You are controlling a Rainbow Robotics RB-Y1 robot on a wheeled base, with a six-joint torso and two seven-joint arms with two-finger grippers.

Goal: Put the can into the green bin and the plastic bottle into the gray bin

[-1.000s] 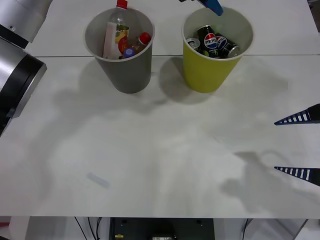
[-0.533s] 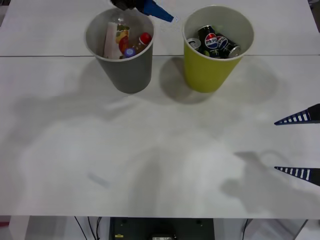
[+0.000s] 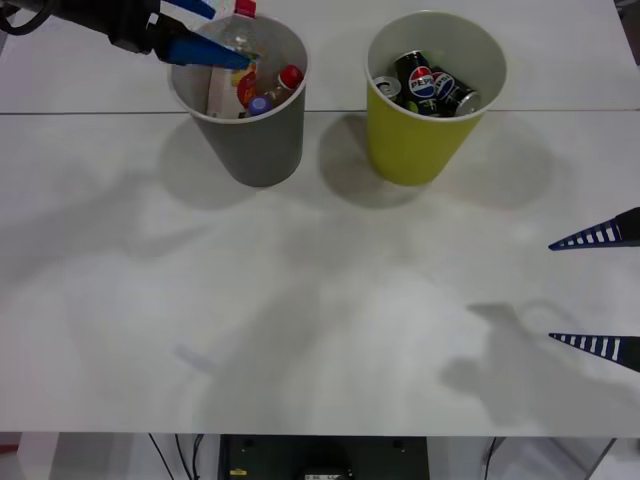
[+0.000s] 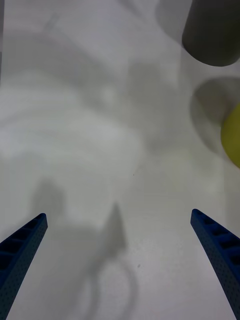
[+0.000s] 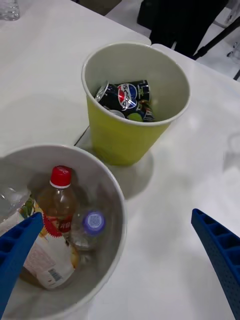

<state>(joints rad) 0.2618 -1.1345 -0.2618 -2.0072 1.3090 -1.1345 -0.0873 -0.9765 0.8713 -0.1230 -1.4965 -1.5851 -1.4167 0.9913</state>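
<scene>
I judge the sorting all but done: nothing lies loose on the table point(image 3: 320, 330), and both bins are loaded. My left gripper point(image 3: 205, 35) hangs at the far left, over the far-left rim of the gray bin point(image 3: 255, 140), fingers spread wide and empty. From its wrist camera I look at a slant into that bin and see nothing between the fingers but the contents below. My right gripper point(image 3: 600, 290) sits at the near right edge of the table, well apart from both bins, also wide open with nothing in it.

The next move, as I read it, calls only for lifting the left arm clear of the gray bin without clipping its rim, then parking it. I would pull up before swinging back, since one finger reaches over the opening.

The can point(image 5: 122, 95) lies on its side inside the green bin point(image 3: 415, 140), at the far right of centre, dark-sided with a red, white and blue logo, its silver top turned toward the wall; other dark cans lie beside it, touching. The bottle point(image 5: 57, 200) stands tilted in the gray bin, red cap up, amber liquid inside, just beside a blue-capped bottle and a larger one with a fruit label. The two bins stand near each other, not touching.
</scene>
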